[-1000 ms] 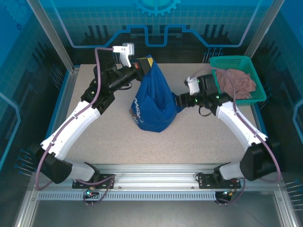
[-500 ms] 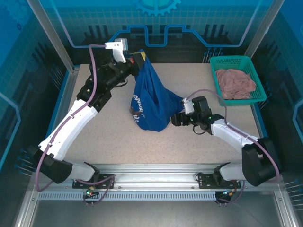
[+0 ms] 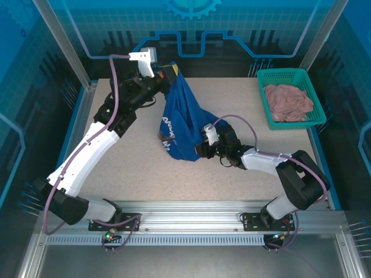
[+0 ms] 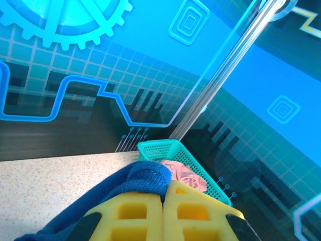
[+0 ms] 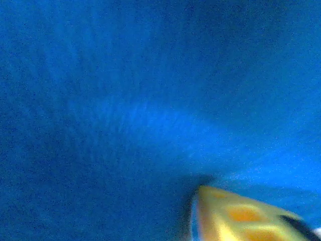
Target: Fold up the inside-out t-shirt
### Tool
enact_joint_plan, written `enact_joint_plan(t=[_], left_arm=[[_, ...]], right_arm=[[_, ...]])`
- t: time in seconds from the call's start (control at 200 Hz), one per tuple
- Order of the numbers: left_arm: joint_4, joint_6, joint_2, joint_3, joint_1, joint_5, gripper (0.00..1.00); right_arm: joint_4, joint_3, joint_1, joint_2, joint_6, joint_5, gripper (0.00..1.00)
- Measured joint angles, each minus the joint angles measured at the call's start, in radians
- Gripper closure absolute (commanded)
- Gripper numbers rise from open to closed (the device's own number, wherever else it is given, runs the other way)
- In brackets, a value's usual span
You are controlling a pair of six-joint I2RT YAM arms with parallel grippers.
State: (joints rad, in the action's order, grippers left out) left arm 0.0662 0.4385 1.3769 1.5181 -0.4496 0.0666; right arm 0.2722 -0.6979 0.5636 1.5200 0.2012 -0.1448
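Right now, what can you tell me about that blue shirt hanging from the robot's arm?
The t-shirt is royal blue, soft cotton-looking cloth with small white lettering on one face. It hangs bunched like a tent: the left gripper holds its top, jaws shut on a rolled edge, while its bottom rests crumpled on the speckled table. The right gripper is pushed against its lower side; it is still closing, not gripping yet.

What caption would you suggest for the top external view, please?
Left gripper holds the blue t-shirt up; right gripper at its lower edge.
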Motion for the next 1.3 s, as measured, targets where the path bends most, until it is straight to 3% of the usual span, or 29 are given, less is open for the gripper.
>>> enact_joint_plan(t=[0.115, 0.185, 0.305, 0.405, 0.64, 1.07, 1.301], left_arm=[[0.016, 0.008, -0.007, 0.000, 0.031, -0.001, 1.00], [0.015, 0.012, -0.016, 0.000, 0.057, -0.004, 1.00], [0.011, 0.028, -0.028, 0.006, 0.093, -0.003, 1.00], [0.009, 0.042, -0.028, 0.030, 0.127, 0.000, 1.00], [0.007, 0.060, -0.024, 0.104, 0.184, 0.001, 1.00], [0.043, 0.060, 0.151, 0.246, 0.185, 0.016, 1.00], [0.047, 0.060, 0.117, 0.201, 0.189, 0.017, 1.00]], right_arm=[[-0.096, -0.041, -0.068, -0.112, -0.049, 0.069, 1.00], [-0.184, -0.095, -0.159, -0.237, -0.069, 0.105, 1.00], [-0.317, -0.305, -0.322, -0.397, -0.097, 0.141, 1.00], [-0.384, -0.515, -0.365, -0.417, -0.123, 0.149, 1.00], [-0.548, -0.859, -0.376, -0.328, -0.197, 0.149, 1.00], [-0.763, -1.220, -0.464, -0.013, -0.262, 0.086, 1.00], [-0.806, -1.339, -0.479, 0.006, -0.265, 0.007, 1.00]])
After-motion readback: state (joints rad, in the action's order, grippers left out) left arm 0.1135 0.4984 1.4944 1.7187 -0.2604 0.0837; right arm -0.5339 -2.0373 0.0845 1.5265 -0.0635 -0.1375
